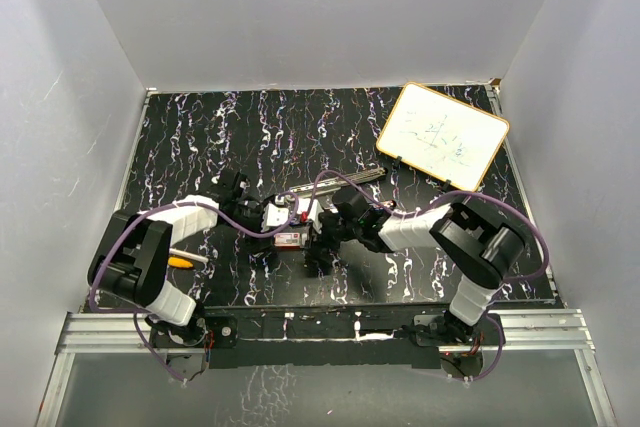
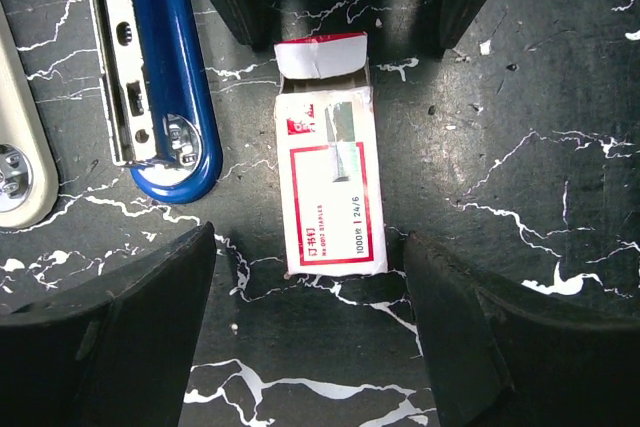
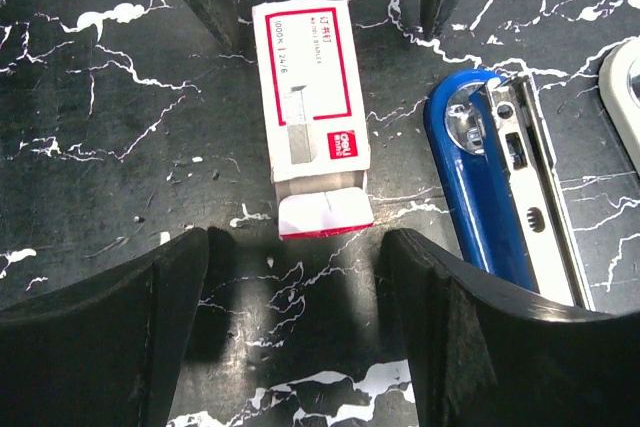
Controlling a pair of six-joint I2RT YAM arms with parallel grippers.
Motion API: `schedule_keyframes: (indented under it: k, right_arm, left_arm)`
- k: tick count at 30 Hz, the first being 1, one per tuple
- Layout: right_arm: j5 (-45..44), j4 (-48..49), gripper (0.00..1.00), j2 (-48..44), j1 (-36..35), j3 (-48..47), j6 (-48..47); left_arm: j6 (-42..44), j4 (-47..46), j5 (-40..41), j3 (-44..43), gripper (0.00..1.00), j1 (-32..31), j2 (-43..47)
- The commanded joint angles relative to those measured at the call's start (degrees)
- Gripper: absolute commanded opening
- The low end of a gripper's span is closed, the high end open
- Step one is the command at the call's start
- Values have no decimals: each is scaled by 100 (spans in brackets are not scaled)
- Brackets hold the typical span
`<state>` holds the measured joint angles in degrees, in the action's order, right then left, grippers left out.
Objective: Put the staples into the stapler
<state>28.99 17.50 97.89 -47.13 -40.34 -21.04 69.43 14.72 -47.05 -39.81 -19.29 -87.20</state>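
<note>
The staples box [image 2: 330,187], red and white with its end flap open, lies flat on the black marbled table [image 1: 200,127]. It also shows in the right wrist view [image 3: 305,97] and from above [image 1: 290,238]. No inner tray shows apart from the box. The blue stapler [image 2: 165,77] lies opened beside it, metal rail up, and also shows in the right wrist view [image 3: 490,197]. My left gripper [image 2: 308,297] is open at the box's closed end. My right gripper [image 3: 297,267] is open at the flap end. Neither touches the box.
A cream stapler part [image 2: 15,147] lies beyond the blue one. An orange-and-white pen [image 1: 180,260] lies by the left arm. A small whiteboard [image 1: 443,135] stands at the back right. Grey walls close in the table on three sides.
</note>
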Motion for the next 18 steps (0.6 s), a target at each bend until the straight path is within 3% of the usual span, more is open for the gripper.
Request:
schedule_keyframes:
  k: [1,12,18]
  right_arm:
    - [197,512,74,169,11,-188,165]
    - [277,685,66,640,12,-316,150]
    - [356,539,54,663,12,-279,-57]
  left_arm:
    - [88,-143,-160,130,71,-33,-45]
    - [594,369,-205,-154,56,-39,-310]
    - [596,275,-158,-146,61,-40,-344]
